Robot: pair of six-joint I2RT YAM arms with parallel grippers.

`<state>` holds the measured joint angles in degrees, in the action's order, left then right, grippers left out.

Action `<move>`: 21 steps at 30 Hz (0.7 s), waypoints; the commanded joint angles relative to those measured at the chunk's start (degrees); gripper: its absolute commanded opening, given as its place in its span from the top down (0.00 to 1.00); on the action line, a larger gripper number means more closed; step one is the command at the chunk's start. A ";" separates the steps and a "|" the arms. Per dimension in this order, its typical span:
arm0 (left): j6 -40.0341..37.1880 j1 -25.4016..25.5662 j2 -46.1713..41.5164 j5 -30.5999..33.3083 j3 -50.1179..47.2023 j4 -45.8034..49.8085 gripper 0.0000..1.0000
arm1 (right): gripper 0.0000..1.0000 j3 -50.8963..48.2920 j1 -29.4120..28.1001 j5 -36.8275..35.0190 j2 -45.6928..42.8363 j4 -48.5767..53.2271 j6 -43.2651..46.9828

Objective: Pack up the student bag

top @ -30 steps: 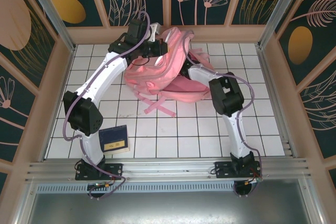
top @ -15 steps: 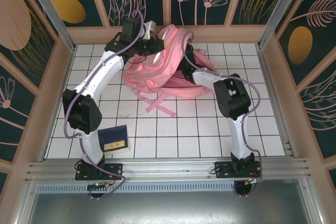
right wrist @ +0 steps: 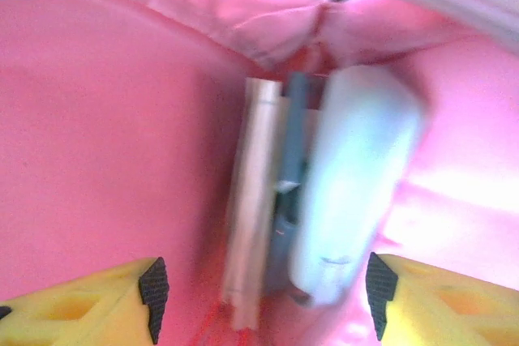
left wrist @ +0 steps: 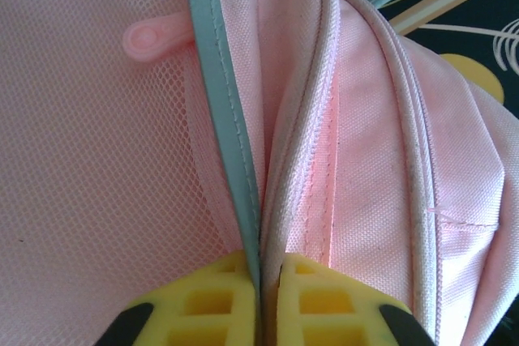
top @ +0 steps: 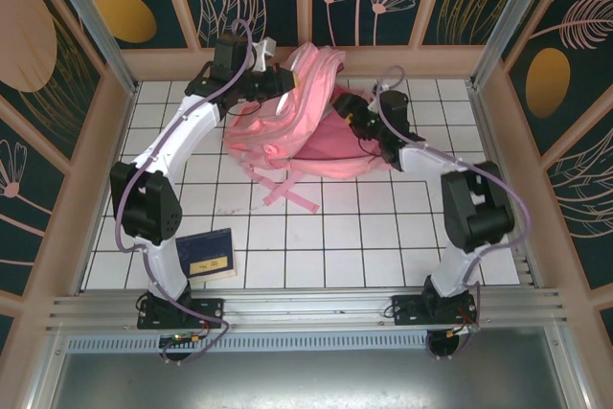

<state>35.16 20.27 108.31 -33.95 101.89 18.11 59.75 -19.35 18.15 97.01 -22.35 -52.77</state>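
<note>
The student bag (top: 287, 126), a large pink backpack, lies at the back of the table with its mouth held up. My left gripper (top: 276, 77) is shut on the bag's top edge. Its yellow fingers (left wrist: 212, 297) pinch the grey-blue trim (left wrist: 220, 111) and zip seam beside the mesh pocket (left wrist: 97, 160). My right gripper (top: 351, 114) is at the bag's opening on the right and stands open (right wrist: 263, 289). Inside, against the pink lining (right wrist: 113, 135), lie a pale blue rounded item (right wrist: 353, 200), a dark grey-blue piece (right wrist: 293, 168) and a beige flat stick (right wrist: 251, 208), all blurred and untouched by the fingers.
A dark blue booklet (top: 208, 254) lies on the white tiled table (top: 364, 237) near the left arm's base. Loose pink straps (top: 287, 191) trail forward from the bag. Wooden walls and metal posts close in the back and sides.
The right arm's elbow swung out to the right and its gripper drew back to the bag's mouth. The left gripper held the bag's edge in about the same place.
</note>
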 commanded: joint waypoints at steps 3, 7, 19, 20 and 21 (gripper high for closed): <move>2.67 0.77 -2.91 -1.38 -9.74 -10.36 0.84 | 0.34 -10.25 -0.69 -26.37 -19.76 10.40 5.60; 1.80 5.25 -0.49 -1.99 -13.44 -12.10 0.77 | 0.35 -12.55 -0.78 -31.33 -28.69 13.19 8.89; -5.25 10.29 -8.24 12.71 -13.19 -1.93 0.37 | 0.34 -7.12 -4.19 -24.15 -33.62 20.76 19.39; -6.23 10.31 -12.74 17.96 -14.42 0.42 0.35 | 0.34 -6.44 -5.12 -22.44 -33.15 20.97 20.91; -6.49 10.31 -16.89 21.86 -16.92 1.24 0.33 | 0.34 -5.55 -6.30 -20.86 -32.27 21.32 22.26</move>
<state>32.93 31.11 104.60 -24.36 87.13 14.44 50.92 -23.51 -7.20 64.88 -2.55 -36.25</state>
